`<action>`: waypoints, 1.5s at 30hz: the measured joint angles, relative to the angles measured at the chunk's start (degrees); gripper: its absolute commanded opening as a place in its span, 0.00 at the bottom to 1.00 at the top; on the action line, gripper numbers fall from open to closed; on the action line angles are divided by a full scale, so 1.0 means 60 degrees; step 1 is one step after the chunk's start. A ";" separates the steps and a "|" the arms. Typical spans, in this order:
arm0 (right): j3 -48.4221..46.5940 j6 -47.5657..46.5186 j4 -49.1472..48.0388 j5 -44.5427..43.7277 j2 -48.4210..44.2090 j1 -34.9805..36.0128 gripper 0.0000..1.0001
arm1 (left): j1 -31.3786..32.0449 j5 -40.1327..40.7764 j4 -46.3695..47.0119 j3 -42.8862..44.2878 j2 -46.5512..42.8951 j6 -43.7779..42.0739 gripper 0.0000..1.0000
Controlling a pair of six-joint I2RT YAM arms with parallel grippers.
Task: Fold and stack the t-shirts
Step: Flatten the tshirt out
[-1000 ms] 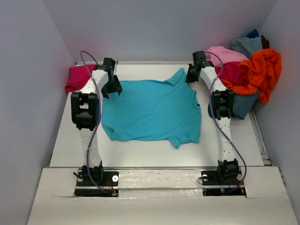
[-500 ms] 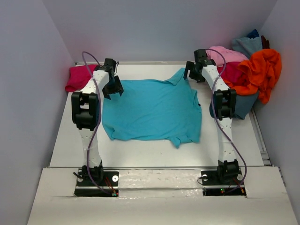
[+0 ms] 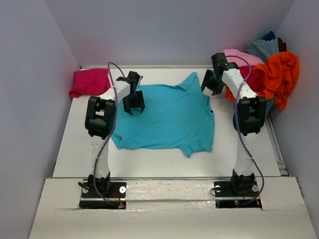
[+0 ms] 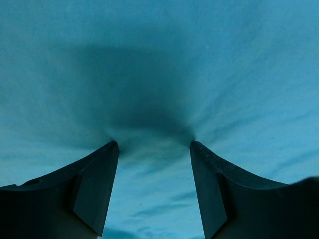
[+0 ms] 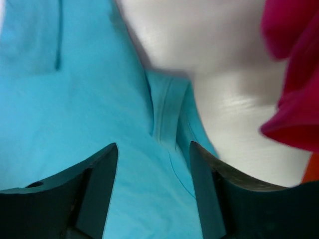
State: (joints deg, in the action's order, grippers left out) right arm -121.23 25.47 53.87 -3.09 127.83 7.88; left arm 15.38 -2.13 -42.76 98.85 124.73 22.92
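Observation:
A bright turquoise t-shirt (image 3: 164, 117) lies spread flat on the middle of the white table (image 3: 75, 144). My left gripper (image 3: 134, 106) stands open over the shirt's upper left part. In the left wrist view its fingertips (image 4: 110, 149) press into the turquoise cloth (image 4: 159, 59), nothing between them. My right gripper (image 3: 210, 87) hangs open by the shirt's upper right edge. In the right wrist view a folded seam of the turquoise shirt (image 5: 167, 109) lies under the open gripper (image 5: 153, 147). A magenta-pink t-shirt (image 3: 89, 82) lies at the back left.
A heap of shirts sits at the back right: orange (image 3: 280, 74), light pink (image 3: 238, 56), dusty blue (image 3: 261, 48), crimson (image 3: 249, 78). Crimson cloth (image 5: 294, 99) shows close to the right gripper. Grey walls enclose the table on three sides.
The left arm has swung right, from the shirt's left edge onto the cloth. The right gripper has opened, let go of the shirt's upper right edge and shifted slightly right.

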 measured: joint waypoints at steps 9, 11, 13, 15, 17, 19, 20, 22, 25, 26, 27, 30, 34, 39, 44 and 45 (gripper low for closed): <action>0.2266 0.0412 -0.0189 0.1341 -0.0277 0.0758 0.39 | 0.0018 0.0175 0.0157 -0.0197 -0.0044 0.0047 0.71; 0.2335 0.0412 -0.0251 0.1475 -0.0277 0.0973 0.39 | 0.0033 0.0317 0.0219 -0.0321 -0.0127 0.0080 0.71; 0.2455 0.0408 -0.0306 0.1603 -0.0299 0.1198 0.39 | 0.0029 0.0484 0.0259 -0.0466 -0.0200 0.0109 0.71; 0.2677 0.0404 -0.0335 0.1752 -0.0364 0.1351 0.39 | 0.0026 0.0568 0.0280 -0.0550 -0.0248 0.0131 0.71; 0.2932 0.0393 -0.0331 0.1821 -0.0470 0.1373 0.39 | 0.0029 0.0645 0.0375 -0.0692 -0.0328 0.0175 0.71; 0.3198 0.0382 -0.0342 0.1840 -0.0568 0.1348 0.39 | 0.0029 0.0667 0.0441 -0.0798 -0.0397 0.0208 0.71; 0.3432 0.0372 -0.0335 0.1843 -0.0648 0.1315 0.39 | 0.0029 0.0685 0.0459 -0.0838 -0.0412 0.0222 0.71; 0.3767 0.0368 -0.0375 0.1847 -0.0754 0.1304 0.39 | 0.0029 0.0718 0.0492 -0.0914 -0.0463 0.0251 0.71; 0.4317 0.0368 -0.0484 0.1880 -0.0929 0.1257 0.39 | 0.0029 0.0739 0.0514 -0.0962 -0.0499 0.0262 0.71; 0.4506 0.0368 -0.0514 0.1894 -0.0998 0.1253 0.39 | 0.0029 0.0739 0.0525 -0.0987 -0.0517 0.0262 0.71; 0.4805 0.0368 -0.0517 0.1931 -0.1107 0.1257 0.39 | 0.0029 0.0758 0.0546 -0.1064 -0.0565 0.0262 0.71; 0.5446 0.0324 -0.0667 0.2000 -0.1508 0.1260 0.39 | 0.0033 0.0794 0.0612 -0.1337 -0.0725 0.0255 0.71; 0.6382 0.0302 -0.0758 0.2109 -0.2087 0.1297 0.39 | 0.0073 0.0852 0.0710 -0.1934 -0.1086 0.0259 0.71; 0.7592 0.0339 -0.0863 0.2277 -0.2896 0.1450 0.39 | 0.0219 0.0860 0.0754 -0.2594 -0.1519 0.0259 0.71; 0.8572 0.0379 -0.0845 0.2386 -0.3676 0.1577 0.39 | 0.0506 0.0816 0.0820 -0.3220 -0.1927 0.0255 0.71; 0.8808 0.0393 -0.0827 0.2419 -0.3854 0.1585 0.39 | 0.0576 0.0783 0.0820 -0.3348 -0.2025 0.0255 0.71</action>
State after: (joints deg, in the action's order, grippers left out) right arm -68.38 27.83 48.90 11.42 104.71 17.39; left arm 18.83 2.57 -37.85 78.76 112.57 24.45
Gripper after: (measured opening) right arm 0.390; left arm 0.709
